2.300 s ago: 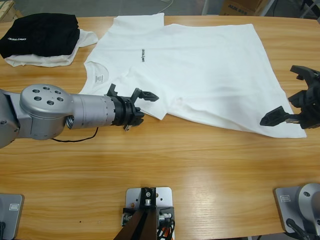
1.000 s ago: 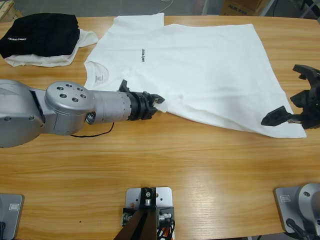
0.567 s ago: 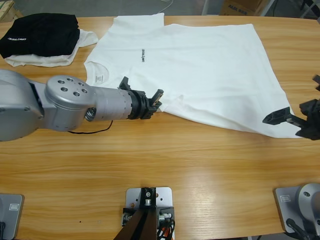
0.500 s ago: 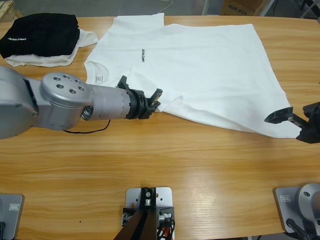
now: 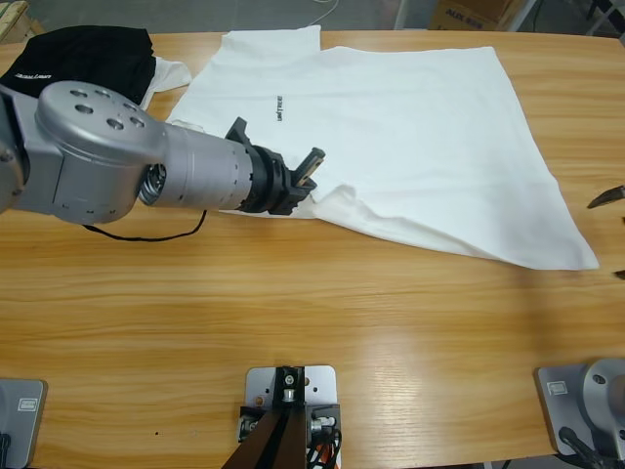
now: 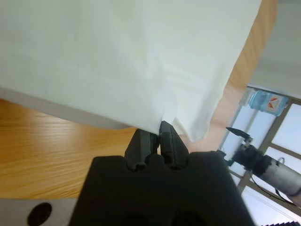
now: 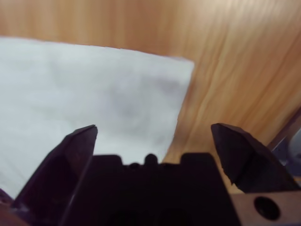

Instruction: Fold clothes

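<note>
Left tool (image 6: pixel 159 136) pinches the soft white T-shirt (image 5: pixel 410 127) (rumpled edge) — right tool (image 7: pixel 153 136) gapes wide.

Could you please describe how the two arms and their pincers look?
The left arm is a thick silver-grey cylinder, its round joint cap showing small holes, with a thin black cable beneath. Its left pincer is black. The right pincer has two black, pointed jaws.

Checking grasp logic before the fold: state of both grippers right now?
Left gripper: shut on the large white cotton T-shirt, pinching its sleeve edge.
Right gripper: open, holding nothing, over the shirt's bottom corner.
</note>
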{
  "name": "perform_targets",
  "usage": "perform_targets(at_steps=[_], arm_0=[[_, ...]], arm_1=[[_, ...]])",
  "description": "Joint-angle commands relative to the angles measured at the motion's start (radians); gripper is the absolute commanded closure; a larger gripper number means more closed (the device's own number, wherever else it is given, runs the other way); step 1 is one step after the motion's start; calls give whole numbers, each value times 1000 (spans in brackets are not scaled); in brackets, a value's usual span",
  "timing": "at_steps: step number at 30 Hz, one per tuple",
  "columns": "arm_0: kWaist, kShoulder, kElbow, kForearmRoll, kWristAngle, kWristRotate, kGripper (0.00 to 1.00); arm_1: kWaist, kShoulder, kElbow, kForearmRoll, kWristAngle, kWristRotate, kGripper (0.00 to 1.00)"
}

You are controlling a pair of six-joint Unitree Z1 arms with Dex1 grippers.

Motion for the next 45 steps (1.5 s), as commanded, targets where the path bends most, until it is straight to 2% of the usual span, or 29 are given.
perform_targets(at_steps=[1, 3, 7, 13, 14, 17, 19, 23, 25, 27, 28, 31, 32, 33, 34, 37, 38, 39, 40, 41, 42, 45], arm_0=[[-8, -5, -23, 56, 9, 14, 1000], [-8, -1, -26, 60, 10, 14, 1000], [-8, 2, -31, 60, 10, 16, 1000], [-8, -16, -23, 84, 12, 20, 1000], [-8, -16, -24, 85, 12, 20, 1000], [-8, -7, -34, 84, 12, 19, 1000], [-10, -5, -37, 84, 12, 19, 1000], [-11, -16, -26, 85, 12, 19, 1000], [-11, -21, -18, 85, 13, 19, 1000], [-12, -20, -19, 85, 13, 19, 1000], [-12, -19, -21, 85, 14, 19, 1000], [-12, -20, -19, 85, 17, 19, 1000], [-12, -23, -17, 85, 19, 19, 1000], [-12, -26, -16, 86, 21, 18, 1000], [-12, -29, -15, 86, 23, 18, 1000], [-11, -32, -14, 88, 24, 19, 1000], [-11, -31, -14, 88, 24, 18, 1000], [-11, -29, -14, 88, 24, 18, 1000], [-11, -27, -15, 88, 24, 18, 1000], [-11, -27, -15, 88, 24, 18, 1000], [-12, -27, -15, 88, 24, 19, 1000], [-12, -27, -13, 88, 23, 19, 1000]], arm_1=[[-59, 63, 106, -93, 70, 109, 0], [-59, 45, 146, -132, 85, 133, 0], [-59, -20, 263, -302, 80, 131, 0], [-59, -61, 356, -435, 43, 112, 2], [-59, -65, 363, -449, 42, 109, 47], [-58, -85, 386, -517, 46, 84, 290], [-58, -75, 392, -551, 62, 64, 392], [-42, -49, 394, -593, 71, 46, 435], [-35, -45, 397, -617, 75, 37, 521], [-33, -38, 400, -645, 93, 28, 532], [-33, -37, 400, -652, 97, 23, 574], [-9, -6, 403, -705, 124, -5, 756], [3, -1, 402, -714, 130, -10, 899], [19, -5, 401, -716, 131, -11, 992], [33, -13, 399, -713, 130, -11, 1000], [58, -59, 394, -636, 110, -4, 994], [59, -66, 389, -604, 105, 1, 744], [59, -72, 383, -581, 104, 6, 367], [59, -75, 375, -554, 102, 10, 156], [59, -80, 371, -534, 97, 14, 35], [59, -82, 371, -525, 94, 16, 1], [59, -102, 362, -476, 85, 21, 0]])
